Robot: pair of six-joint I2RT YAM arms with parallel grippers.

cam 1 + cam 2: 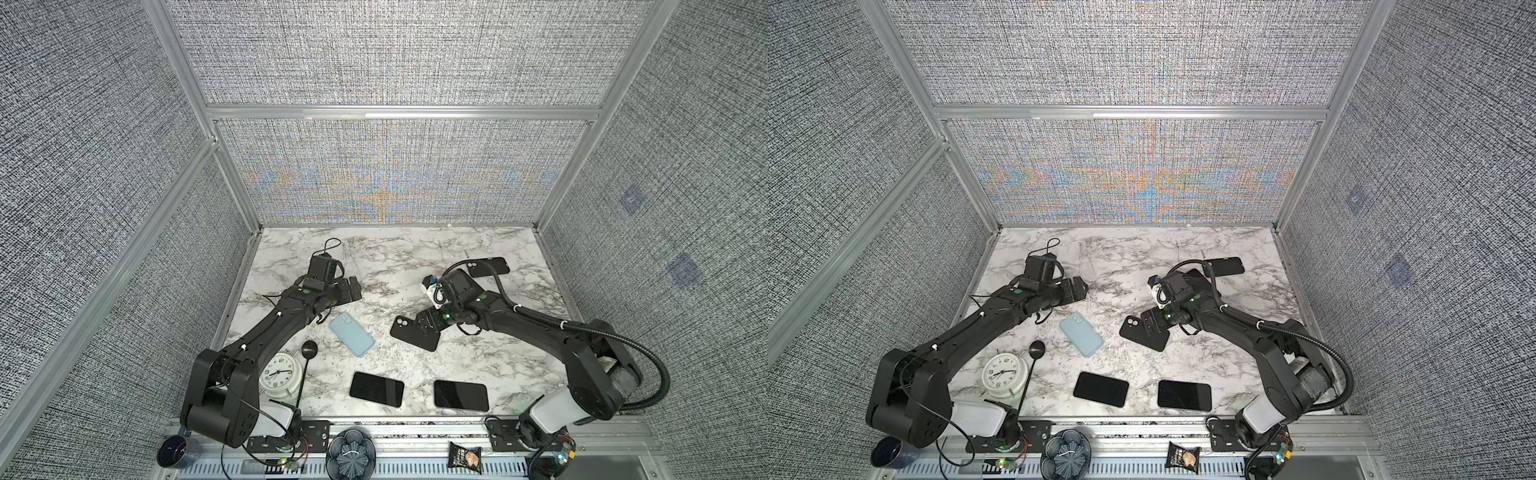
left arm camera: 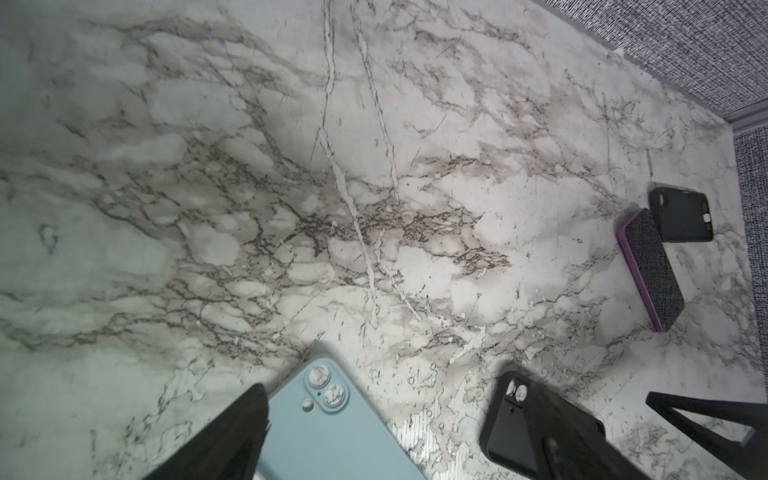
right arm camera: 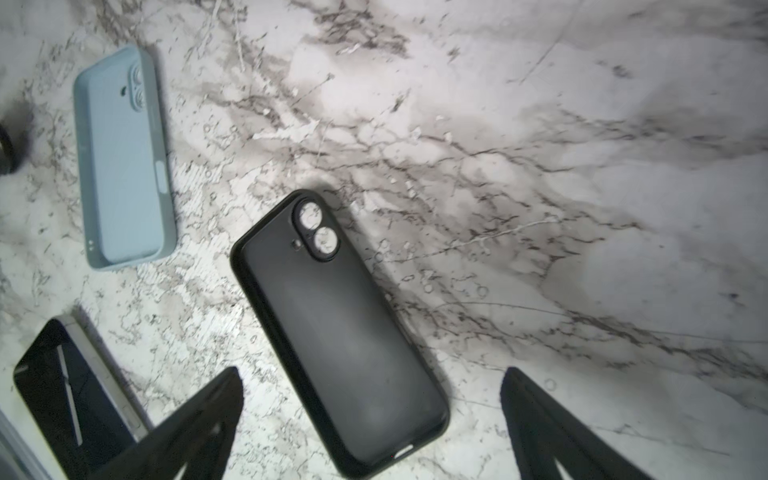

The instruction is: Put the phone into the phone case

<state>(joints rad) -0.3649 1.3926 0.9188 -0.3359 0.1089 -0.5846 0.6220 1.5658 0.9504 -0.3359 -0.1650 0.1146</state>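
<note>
Right gripper (image 3: 369, 376), wide and empty, hangs over the black phone case (image 3: 332, 316), whose long axis runs between its fingers; a phone (image 3: 62, 390), probably nearest, lies lower left.

The left arm (image 1: 266, 332) and right arm (image 1: 536, 328) are matte black with white bases and green dots.

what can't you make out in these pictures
- Black case, top views: partly hidden by the right gripper.
- Purple-edged item, left wrist view: phone or case unclear; the right arm mostly covers it in the top views.
- Phone, right wrist view: cut off by the edge.
</note>
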